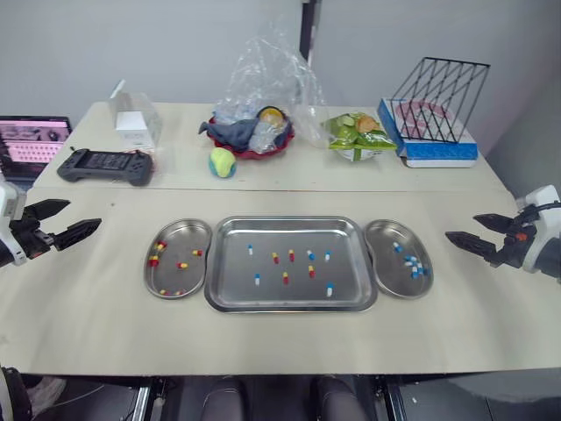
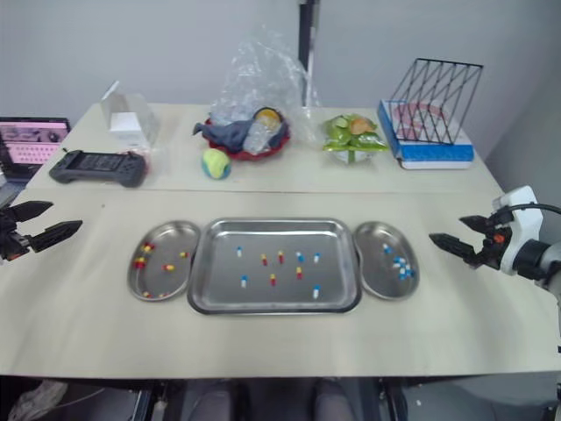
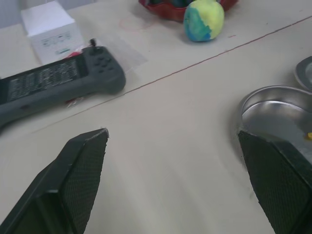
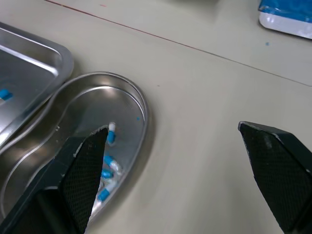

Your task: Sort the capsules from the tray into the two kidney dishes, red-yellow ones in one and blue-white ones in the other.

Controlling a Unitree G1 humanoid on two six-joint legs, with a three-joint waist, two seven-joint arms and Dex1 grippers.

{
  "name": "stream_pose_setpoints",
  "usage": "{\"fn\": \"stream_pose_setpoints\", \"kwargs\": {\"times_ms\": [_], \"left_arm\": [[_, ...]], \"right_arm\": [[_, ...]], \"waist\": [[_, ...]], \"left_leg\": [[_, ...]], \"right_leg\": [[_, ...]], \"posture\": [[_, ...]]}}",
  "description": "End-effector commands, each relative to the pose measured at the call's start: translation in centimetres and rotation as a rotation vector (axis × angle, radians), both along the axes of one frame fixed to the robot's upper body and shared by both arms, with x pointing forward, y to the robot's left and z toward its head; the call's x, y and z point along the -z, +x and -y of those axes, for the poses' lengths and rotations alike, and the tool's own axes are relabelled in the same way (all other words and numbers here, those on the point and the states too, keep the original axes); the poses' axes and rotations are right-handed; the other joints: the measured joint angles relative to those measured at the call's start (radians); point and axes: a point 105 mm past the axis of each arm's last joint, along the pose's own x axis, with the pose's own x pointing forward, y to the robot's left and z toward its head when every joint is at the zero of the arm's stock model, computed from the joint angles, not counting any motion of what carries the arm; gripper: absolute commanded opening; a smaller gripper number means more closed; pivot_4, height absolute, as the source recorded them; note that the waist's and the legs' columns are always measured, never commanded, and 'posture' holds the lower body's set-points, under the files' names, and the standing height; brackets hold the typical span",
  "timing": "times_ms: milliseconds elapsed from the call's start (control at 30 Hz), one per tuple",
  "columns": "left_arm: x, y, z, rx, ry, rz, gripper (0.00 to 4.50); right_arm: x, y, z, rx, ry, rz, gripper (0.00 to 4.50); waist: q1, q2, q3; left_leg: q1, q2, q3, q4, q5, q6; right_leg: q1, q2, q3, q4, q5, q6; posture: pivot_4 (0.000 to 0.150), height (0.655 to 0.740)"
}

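Left eye view: sorting is judged about half done; left dish (image 1: 180,232) and right dish (image 1: 381,263) are stocked, while mixed capsules (image 1: 285,278) are left in the mid-bench tray (image 1: 230,263). Left gripper (image 1: 83,215) and right gripper (image 1: 461,226) are held empty, jaws spread.

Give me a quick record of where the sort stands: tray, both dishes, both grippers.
tray: roughly nine loose capsules left, both colours, spread apart
left dish: red-yellow capsules only
right dish: blue-white capsules only
left gripper: open, empty, above the table on the outer side of the left dish, apart from it
right gripper: open, empty, on the outer side of the right dish, apart from it
status: sorting partly done, nothing held
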Motion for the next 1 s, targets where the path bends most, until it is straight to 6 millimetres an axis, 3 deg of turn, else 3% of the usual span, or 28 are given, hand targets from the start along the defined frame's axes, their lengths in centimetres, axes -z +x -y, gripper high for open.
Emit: {"fn": "stream_pose_setpoints", "kwargs": {"times_ms": [33, 667, 767, 1000], "left_arm": [[-1.3, -0.3, -0.3, 0.008, 0.037, 0.036, 4.46], [-0.9, -2.0, -0.1, 0.037, 0.084, 0.05, 4.46], [-0.7, -2.1, -0.2, 0.032, 0.085, 0.049, 4.46], [-0.9, -2.2, -0.1, 0.03, 0.095, 0.057, 4.46]], "right_arm": [[-2.1, -0.1, -0.7, -0.031, -0.009, 0.052, 4.5], [-3.3, -0.1, -6.2, -0.253, -0.023, 0.057, 4.5], [-3.4, 0.5, -5.6, -0.2, 0.02, 0.035, 4.5], [-3.5, 0.5, -5.2, -0.196, 0.006, 0.035, 4.5]], "waist": [[-0.019, 0.0, 0.0], [-0.026, 0.003, 0.0], [-0.048, 0.008, 0.001], [-0.008, 0.008, 0.001]], "left_leg": [[0.0, 0.0, -0.003, 0.0, -0.001, -0.001], [-0.005, 0.0, -0.009, 0.002, -0.001, 0.0], [-0.016, -0.014, -0.062, 0.002, 0.004, 0.001], [-0.017, -0.013, -0.056, 0.012, 0.003, 0.004]], "right_leg": [[0.0, 0.002, 0.0, 0.0, 0.0, 0.001], [0.0, 0.002, -0.007, 0.0, -0.002, 0.002], [0.027, -0.013, -0.055, -0.006, -0.002, 0.003], [0.022, -0.017, -0.061, -0.005, -0.003, 0.002]], "posture": [[0.15, 0.7305], [0.15, 0.7323], [0.15, 0.7334], [0.15, 0.7334]]}}
